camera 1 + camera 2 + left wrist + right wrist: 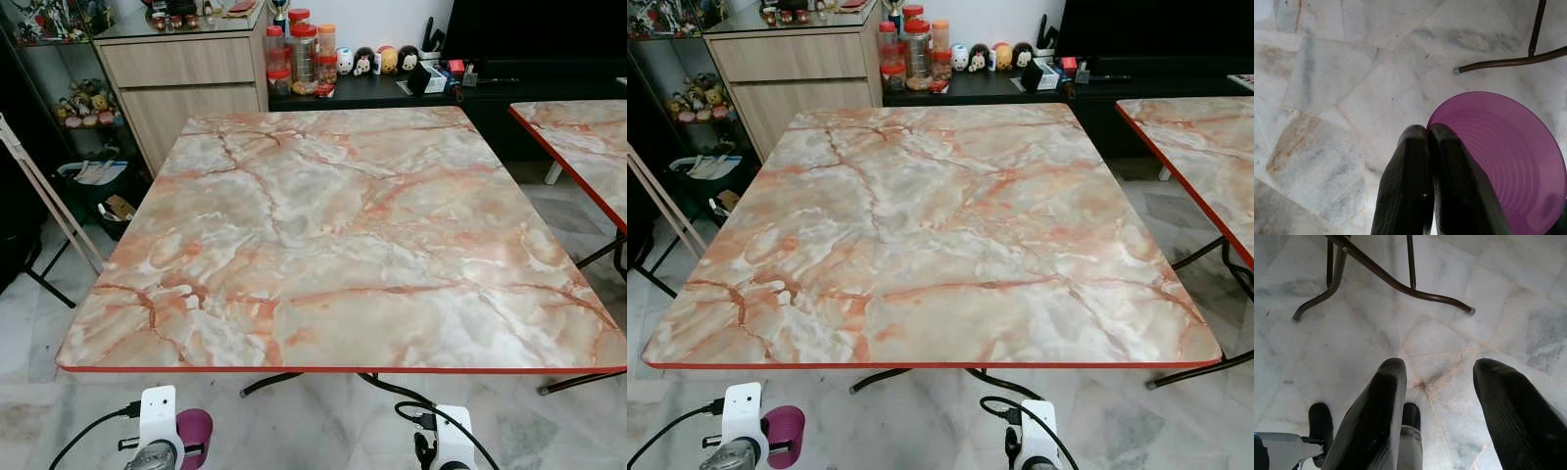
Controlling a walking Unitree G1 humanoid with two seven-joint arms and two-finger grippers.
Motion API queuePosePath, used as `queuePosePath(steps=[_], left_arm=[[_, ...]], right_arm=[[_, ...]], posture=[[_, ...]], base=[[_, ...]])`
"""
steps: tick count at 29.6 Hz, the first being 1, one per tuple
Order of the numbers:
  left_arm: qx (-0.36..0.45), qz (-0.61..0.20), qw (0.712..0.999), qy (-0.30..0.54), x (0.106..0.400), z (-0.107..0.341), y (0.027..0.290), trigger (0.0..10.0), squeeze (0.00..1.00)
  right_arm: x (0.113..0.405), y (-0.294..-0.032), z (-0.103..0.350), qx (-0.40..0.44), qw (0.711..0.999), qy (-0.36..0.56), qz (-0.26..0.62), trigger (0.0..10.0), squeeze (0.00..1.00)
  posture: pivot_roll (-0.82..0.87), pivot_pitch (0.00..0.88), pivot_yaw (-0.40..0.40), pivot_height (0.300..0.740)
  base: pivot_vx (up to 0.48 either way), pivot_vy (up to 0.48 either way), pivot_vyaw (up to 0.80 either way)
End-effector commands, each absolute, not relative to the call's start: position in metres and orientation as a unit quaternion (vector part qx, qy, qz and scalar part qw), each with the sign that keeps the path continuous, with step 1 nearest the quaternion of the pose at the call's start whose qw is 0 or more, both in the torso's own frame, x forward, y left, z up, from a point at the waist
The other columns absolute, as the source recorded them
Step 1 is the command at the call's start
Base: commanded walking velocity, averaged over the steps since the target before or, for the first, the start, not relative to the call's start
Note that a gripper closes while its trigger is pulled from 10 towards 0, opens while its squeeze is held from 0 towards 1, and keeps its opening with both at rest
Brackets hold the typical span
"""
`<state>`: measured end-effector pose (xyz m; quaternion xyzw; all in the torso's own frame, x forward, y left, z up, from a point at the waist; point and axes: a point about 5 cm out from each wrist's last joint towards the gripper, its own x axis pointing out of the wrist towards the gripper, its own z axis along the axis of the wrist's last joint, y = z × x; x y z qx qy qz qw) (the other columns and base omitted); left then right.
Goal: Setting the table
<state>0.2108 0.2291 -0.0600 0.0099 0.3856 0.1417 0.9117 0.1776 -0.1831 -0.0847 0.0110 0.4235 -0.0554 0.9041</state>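
Down at the robot's own waist level, the left gripper (1427,142) has its two black fingers pinched together on the rim of a purple plastic cup (1508,161), which hangs low beside the arm, over the pale marble floor (1342,73) and just short of the near table edge. Across from it the right gripper (1437,377) holds nothing, its fingers spread well apart above the floor tiles, with the dark curved table legs (1396,284) just ahead of it.

Beyond both arms stretches the square table (333,225), its top a peach and grey marble pattern trimmed in red. A second table (588,147) of the same pattern stands off to the robot's right, apart from the first. Further back, a wooden cabinet (186,83) sits at the left, and beside it a dark low shelf carries red-lidded jars (302,54) and a row of small round toy figures (377,61).
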Motion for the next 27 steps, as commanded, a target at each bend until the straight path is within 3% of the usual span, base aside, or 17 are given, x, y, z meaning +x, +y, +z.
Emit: queuePosePath(steps=[1, 16, 21, 27], left_arm=[[0.014, 0.144, 0.909, 0.39, 0.206, -0.062, 0.231, 10.0, 0.0], [0.001, 0.17, 0.899, 0.403, 0.193, -0.068, 0.237, 10.0, 0.0], [0.001, 0.172, 0.898, 0.405, 0.191, -0.069, 0.237, 10.0, 0.0], [0.001, 0.171, 0.898, 0.404, 0.192, -0.069, 0.236, 10.0, 0.0]], right_arm=[[0.175, -0.185, -0.086, 0.013, 0.902, 0.427, -0.063, 10.0, 0.0], [0.18, -0.185, -0.083, 0.003, 0.906, 0.42, -0.045, 10.0, 0.0], [0.181, -0.187, -0.082, 0.003, 0.908, 0.416, -0.051, 10.0, 0.0], [0.183, -0.188, -0.082, 0.013, 0.908, 0.414, -0.061, 10.0, 0.0]], posture=[[-0.04, 0.0, 0.032, 0.74], [-0.03, 0.0, 0.022, 0.74], [-0.03, 0.0, 0.018, 0.74], [-0.03, 0.0, 0.019, 0.74]], base=[[0.0, -0.33, 0.0], [0.0, -0.322, 0.0], [0.0, -0.305, 0.75], [0.0, -0.301, 0.0]])
